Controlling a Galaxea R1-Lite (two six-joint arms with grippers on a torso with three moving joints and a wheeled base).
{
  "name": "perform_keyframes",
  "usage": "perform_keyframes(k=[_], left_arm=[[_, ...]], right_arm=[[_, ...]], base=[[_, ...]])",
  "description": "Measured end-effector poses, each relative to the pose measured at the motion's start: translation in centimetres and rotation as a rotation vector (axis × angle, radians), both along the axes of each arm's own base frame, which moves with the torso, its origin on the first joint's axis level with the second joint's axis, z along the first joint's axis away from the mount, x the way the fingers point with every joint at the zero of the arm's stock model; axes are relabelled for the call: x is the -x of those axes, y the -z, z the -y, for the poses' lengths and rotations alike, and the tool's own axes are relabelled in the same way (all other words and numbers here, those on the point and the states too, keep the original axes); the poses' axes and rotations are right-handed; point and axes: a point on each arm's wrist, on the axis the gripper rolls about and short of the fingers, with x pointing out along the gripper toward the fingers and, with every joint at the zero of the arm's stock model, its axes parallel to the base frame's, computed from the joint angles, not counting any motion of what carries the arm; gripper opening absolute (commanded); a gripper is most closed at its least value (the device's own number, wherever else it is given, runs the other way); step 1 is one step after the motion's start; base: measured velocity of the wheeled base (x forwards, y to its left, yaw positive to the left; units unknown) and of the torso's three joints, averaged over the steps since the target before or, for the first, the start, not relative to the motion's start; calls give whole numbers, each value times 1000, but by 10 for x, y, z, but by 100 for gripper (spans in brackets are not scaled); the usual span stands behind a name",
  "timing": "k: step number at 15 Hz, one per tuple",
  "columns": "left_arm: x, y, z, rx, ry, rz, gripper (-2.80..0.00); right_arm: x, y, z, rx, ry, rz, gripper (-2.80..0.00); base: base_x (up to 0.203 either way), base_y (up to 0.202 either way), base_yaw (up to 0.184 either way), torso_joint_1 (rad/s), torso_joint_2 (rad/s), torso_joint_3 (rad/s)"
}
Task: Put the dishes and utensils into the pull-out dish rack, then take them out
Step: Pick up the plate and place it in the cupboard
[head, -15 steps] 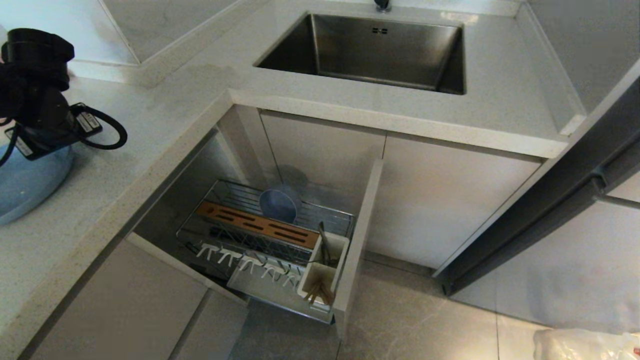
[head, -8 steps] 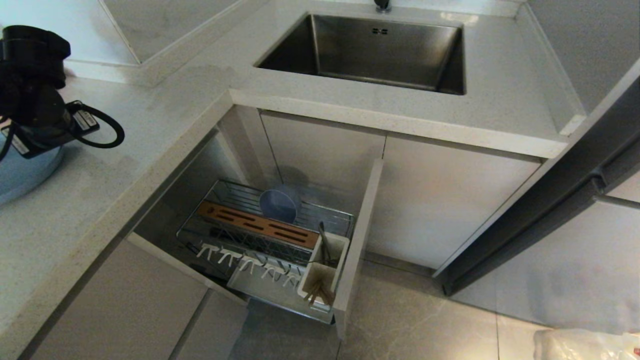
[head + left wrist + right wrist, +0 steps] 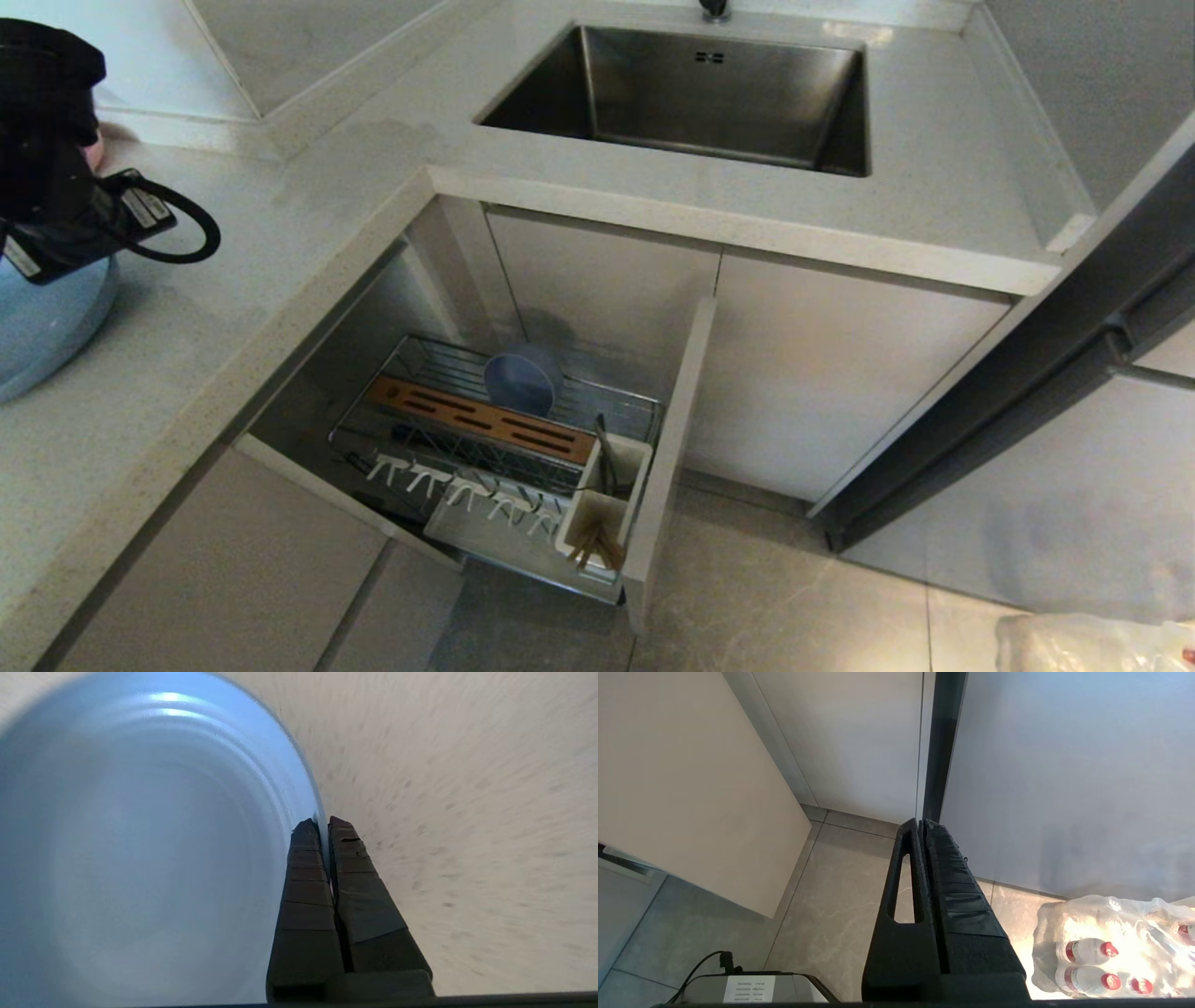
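Note:
My left gripper is shut on the rim of the pale-blue plate, one finger inside the rim and one outside. In the head view the plate sits at the far left of the counter under my left arm. The pull-out dish rack stands open below the counter. The pale-blue bowl leans on edge behind the rack's wooden bar. In the white utensil cup are the chopsticks and the silver utensil. My right gripper hangs shut and empty over the floor.
The steel sink is set in the speckled countertop. The rack's beige front panel juts out over the tiled floor. A wrapped pack of bottles lies on the floor at the right.
My left arm has shifted up and toward the left edge of the head view, and the plate under it has moved with it. The rack and its contents have not moved.

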Motion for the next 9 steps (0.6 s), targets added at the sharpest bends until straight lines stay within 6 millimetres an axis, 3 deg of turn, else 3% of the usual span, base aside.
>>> perform_keyframes(k=[4,9], left_arm=[[33,-33,9,-18,10,108,-280],[82,-66,42,-42,130,206,-280]], right_arm=[[0,0,0,0,0,0,-280],[0,0,0,0,0,0,-280]], base=[[0,0,0,0,0,0],[0,0,0,0,0,0]])
